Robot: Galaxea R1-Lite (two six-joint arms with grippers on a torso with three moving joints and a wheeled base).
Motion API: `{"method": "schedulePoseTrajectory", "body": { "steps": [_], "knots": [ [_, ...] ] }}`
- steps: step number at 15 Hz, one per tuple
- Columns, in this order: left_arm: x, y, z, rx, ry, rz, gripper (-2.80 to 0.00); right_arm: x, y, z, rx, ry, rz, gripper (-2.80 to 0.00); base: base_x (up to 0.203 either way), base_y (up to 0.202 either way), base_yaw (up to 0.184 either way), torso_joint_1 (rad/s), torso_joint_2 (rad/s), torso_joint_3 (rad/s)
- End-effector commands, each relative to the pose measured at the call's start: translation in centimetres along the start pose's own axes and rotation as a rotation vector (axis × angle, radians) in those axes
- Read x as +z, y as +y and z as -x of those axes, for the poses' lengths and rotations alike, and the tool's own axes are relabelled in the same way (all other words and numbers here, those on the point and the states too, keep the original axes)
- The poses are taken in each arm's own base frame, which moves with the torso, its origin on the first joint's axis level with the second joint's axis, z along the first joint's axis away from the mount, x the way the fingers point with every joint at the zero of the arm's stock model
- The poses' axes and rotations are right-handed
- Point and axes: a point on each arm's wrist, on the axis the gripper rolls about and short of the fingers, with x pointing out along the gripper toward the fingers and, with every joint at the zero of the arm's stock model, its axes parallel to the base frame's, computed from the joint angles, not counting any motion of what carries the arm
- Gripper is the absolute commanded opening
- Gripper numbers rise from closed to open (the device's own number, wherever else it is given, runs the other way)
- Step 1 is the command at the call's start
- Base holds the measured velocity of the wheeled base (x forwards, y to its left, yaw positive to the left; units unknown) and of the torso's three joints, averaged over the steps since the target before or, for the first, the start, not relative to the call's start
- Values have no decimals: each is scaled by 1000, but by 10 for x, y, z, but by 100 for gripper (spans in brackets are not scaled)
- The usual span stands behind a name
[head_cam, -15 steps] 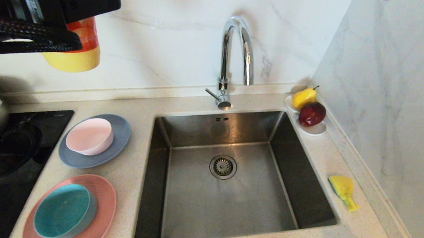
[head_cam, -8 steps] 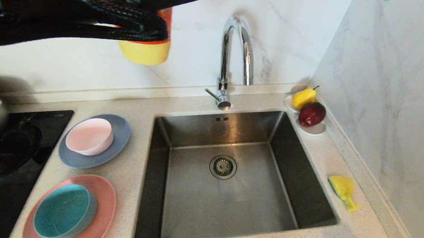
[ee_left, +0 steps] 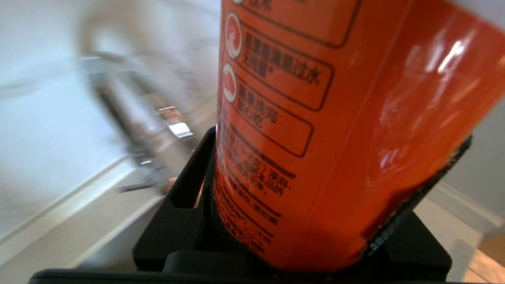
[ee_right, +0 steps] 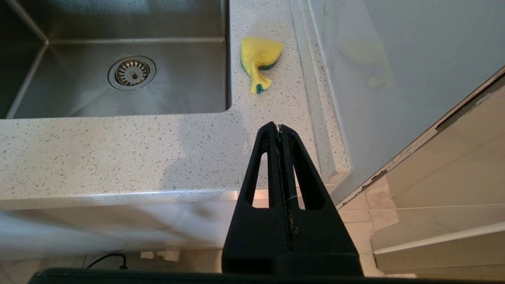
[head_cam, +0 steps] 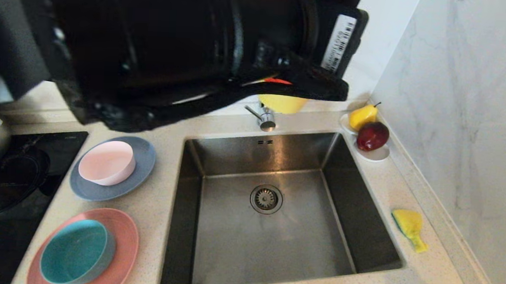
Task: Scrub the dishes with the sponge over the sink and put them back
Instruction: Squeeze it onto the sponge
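Left gripper (ee_left: 311, 244) jaws clamped on orange bottle (ee_left: 335, 130), at 12 o'clock above sink (head_cam: 274, 229). Right gripper (ee_right: 279, 128) jaws closed, empty, parked off table (ee_right: 118, 157) edge; sponge (head_cam: 408, 228) at sink's 3 o'clock.

An orange plastic bottle (ee_left: 315, 130) bears dark printed text; a yellow-and-green sponge (head_cam: 408, 228) lies on the pale speckled stone tabletop (head_cam: 162, 224).

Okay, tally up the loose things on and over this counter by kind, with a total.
Bowls: 2, pink and teal
Plates: 2, grey-blue and salmon
Sponge: 1
Fruit: 2, pear and apple
Orange bottle: 1
White dishes: 2, under the fruit
Total: 10
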Motion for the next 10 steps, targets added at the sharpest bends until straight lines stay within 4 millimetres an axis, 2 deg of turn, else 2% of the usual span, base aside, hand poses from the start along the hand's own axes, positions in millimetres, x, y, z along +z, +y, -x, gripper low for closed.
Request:
{"method": "schedulePoseTrajectory", "body": {
  "steps": [1, 4, 10],
  "knots": [
    [-15, -33, -28, -47, 39, -19, -280, 0, 0, 0, 1, 0, 1, -280, 0, 0, 0, 0, 0, 0],
    [-33, -65, -42, -105, 83, -44, -280, 0, 0, 0, 1, 0, 1, -280, 0, 0, 0, 0, 0, 0],
    [-81, -104, -77, -164, 168, -192, -280, 0, 0, 0, 1, 0, 1, -280, 0, 0, 0, 0, 0, 0]
  ]
}}
